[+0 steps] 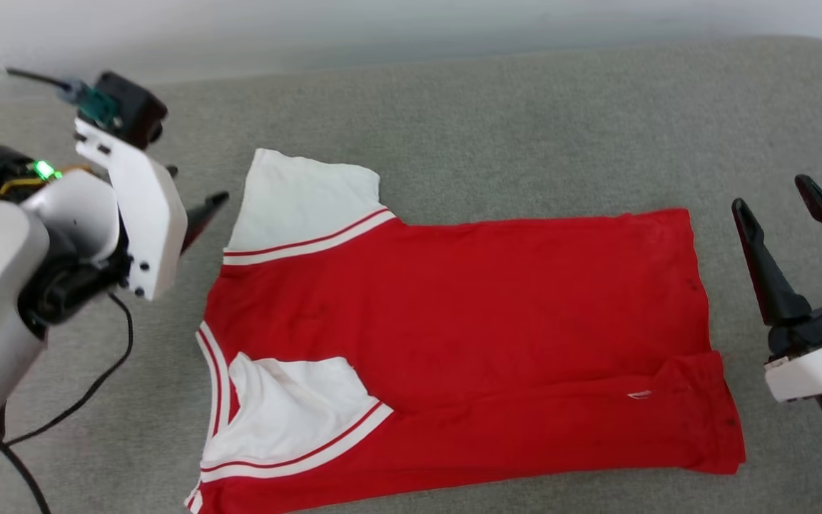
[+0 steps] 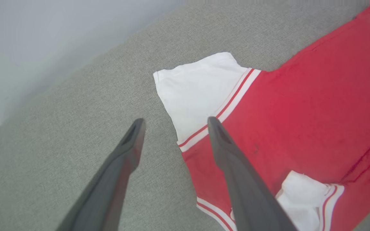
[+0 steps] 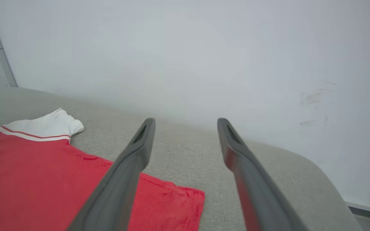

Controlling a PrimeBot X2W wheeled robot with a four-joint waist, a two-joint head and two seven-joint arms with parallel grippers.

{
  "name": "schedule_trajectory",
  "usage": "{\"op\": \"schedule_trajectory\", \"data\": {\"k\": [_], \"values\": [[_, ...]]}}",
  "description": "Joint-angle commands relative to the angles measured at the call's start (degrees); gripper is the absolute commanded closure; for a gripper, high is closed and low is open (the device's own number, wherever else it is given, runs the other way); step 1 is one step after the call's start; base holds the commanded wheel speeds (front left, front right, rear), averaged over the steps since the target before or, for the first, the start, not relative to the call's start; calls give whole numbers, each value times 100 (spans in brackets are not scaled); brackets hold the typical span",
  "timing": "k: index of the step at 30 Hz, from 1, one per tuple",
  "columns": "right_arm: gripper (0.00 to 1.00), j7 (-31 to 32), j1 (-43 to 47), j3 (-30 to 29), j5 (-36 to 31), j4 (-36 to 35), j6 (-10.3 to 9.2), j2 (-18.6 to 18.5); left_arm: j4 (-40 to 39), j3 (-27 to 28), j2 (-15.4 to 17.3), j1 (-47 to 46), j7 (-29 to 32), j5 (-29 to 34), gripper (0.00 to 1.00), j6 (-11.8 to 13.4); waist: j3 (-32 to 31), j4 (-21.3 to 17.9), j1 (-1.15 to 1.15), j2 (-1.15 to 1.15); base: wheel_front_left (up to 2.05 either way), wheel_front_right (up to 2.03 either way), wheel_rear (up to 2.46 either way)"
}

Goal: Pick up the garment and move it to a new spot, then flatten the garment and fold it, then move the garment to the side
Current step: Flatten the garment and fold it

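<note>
The garment (image 1: 454, 321) lies flat on the grey surface (image 1: 525, 128), near side folded in with a white sleeve on top (a first fold, I judge), so the left hand (image 2: 176, 122) by its collar end and the right hand (image 1: 771, 194) beyond its hem hover spread and empty.

Red garment (image 1: 454, 314), white sleeves, red-and-white stripe trim; grey surface (image 1: 525, 121); dark grey fingers (image 1: 764, 264)

garment (image 1: 468, 307) on cushion (image 1: 525, 121), left claw (image 2: 175, 123) left of it, right claw (image 1: 771, 194) right

garment (image 1: 468, 300): soft matt cloth | padded surface (image 1: 525, 121): coarse woven fabric, matt | wall (image 3: 185, 48): smooth, matt
</note>
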Motion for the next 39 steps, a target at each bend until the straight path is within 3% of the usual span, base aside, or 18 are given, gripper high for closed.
{"op": "schedule_trajectory", "data": {"k": [1,6,12,19,25,31,32,33,34,39], "values": [[0,-124,147,-163,-184,-126,-3,222,119,42,-65,-152,34,-19,0,-13,200,-140,0,0,0,0,0],[0,-347,551,-753,-865,-740,-3,1004,638,179,-202,-753,349,-99,0,-32,639,-345,0,0,0,0,0],[0,-377,999,-1028,-1332,-1300,-4,1528,1083,233,-374,-1572,1227,-323,0,-53,1202,-467,0,0,0,0,0],[0,-377,853,-955,-1498,-1638,-4,1751,1495,-29,-451,-2343,2469,-286,0,-65,1841,-718,0,0,0,0,0],[0,-378,546,-797,-1552,-1688,-3,1764,1783,-190,-492,-2626,2902,-154,0,16,2251,-895,0,0,0,0,0],[0,-378,478,-845,-1604,-1663,-3,1722,1999,-457,-655,-2378,3099,-175,0,-94,2336,-882,0,0,0,0,0],[0,-378,462,-888,-1612,-1645,-4,1709,2014,-503,-654,-2355,3118,-144,37,-133,2307,-865,0,0,0,0,0],[0,-378,424,-922,-1616,-1642,-3,1691,2014,-508,-647,-2349,3088,-146,82,-153,2275,-851,0,0,0,0,0],[0,-378,373,-953,-1639,-1650,-3,1674,2012,-507,-643,-2344,3060,-169,100,-194,2233,-836,0,0,0,0,0],[0,-379,141,-1251,-1672,-1667,-4,1484,1936,-499,-626,-2424,2830,-177,100,-298,1956,-701,0,0,0,0,0]]}}
